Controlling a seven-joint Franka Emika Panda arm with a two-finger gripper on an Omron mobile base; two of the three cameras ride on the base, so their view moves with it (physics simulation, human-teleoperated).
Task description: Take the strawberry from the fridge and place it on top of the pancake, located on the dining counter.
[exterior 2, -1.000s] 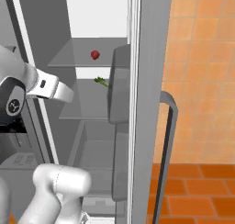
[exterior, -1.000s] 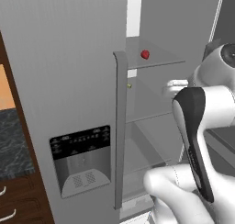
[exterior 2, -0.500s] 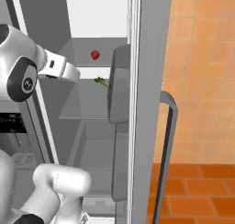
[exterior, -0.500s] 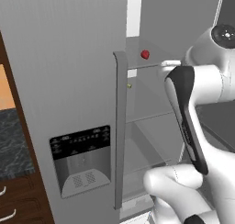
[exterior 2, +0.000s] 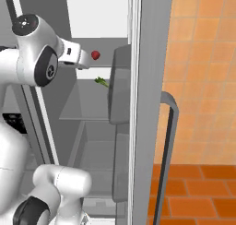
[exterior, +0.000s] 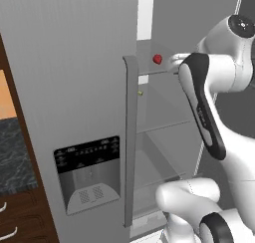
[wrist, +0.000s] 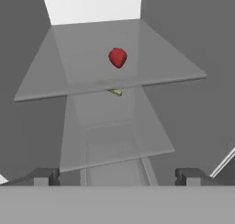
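Writing cannot be read anywhere; the black dispenser panel (exterior: 87, 160) on the tall grey fridge (exterior: 69, 87) carries only tiny pale marks. Smooth and rounded, the tiny bright red strawberry (wrist: 117, 57) lies on the upper translucent glass shelf (wrist: 55, 76), ahead of the two-finger gripper (wrist: 117, 177), whose dark tips stand wide apart and hold nothing. Under that shelf the hand view shows a small yellow-green item (wrist: 116, 92). Orange wall tiles (exterior 2: 203, 58) appear in the right base view.

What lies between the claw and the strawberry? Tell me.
Only bare glass shelf. In the hand view the claw is spread wide, and nothing stands on the shelf before the strawberry.
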